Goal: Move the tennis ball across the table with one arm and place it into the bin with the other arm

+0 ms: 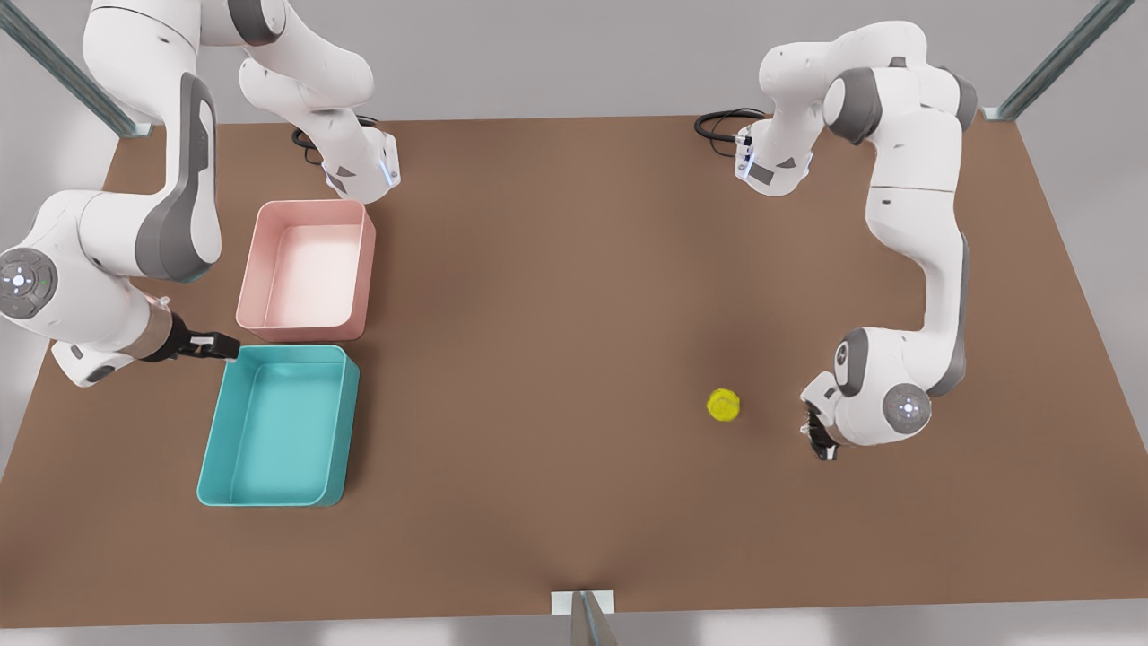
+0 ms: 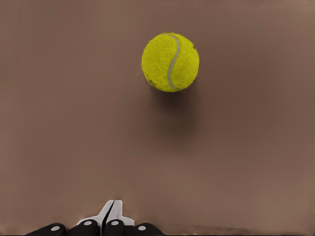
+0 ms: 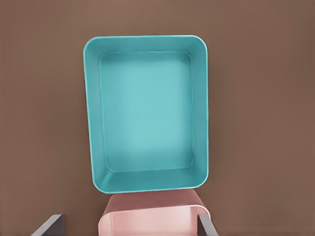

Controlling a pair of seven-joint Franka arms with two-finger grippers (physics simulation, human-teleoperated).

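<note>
Front view: a wide brown matte table [image 1: 574, 296] fills the scene, set before a plain pale grey wall, with metal frame struts at the far corners and 1 at the near edge. 2 white arms reach over it. On the front view's left sit 2 trays, touching or nearly so: a pink tray [image 1: 361, 269] farther back and the teal bin [image 1: 345, 422] nearer, both empty. The right gripper [image 1: 218, 345] hangs just beside the bin's far corner on the front view's left. On the front view's right, the tennis ball [image 1: 724, 405] rests on bare tabletop, well apart from the bin. The left gripper [image 1: 818, 437] is near the ball, not touching it.

Left wrist view: the tennis ball [image 2: 170, 62] lies alone on the brown surface, its pale seam curving down it. The left gripper [image 2: 109, 227] has its fingertips pressed together, holding nothing.

Right wrist view: the bin [image 3: 93, 147] lies below, the pink tray [image 3: 106, 221] abutting 1 short end. The right gripper's fingers [image 3: 49, 226] stand wide apart, empty.
</note>
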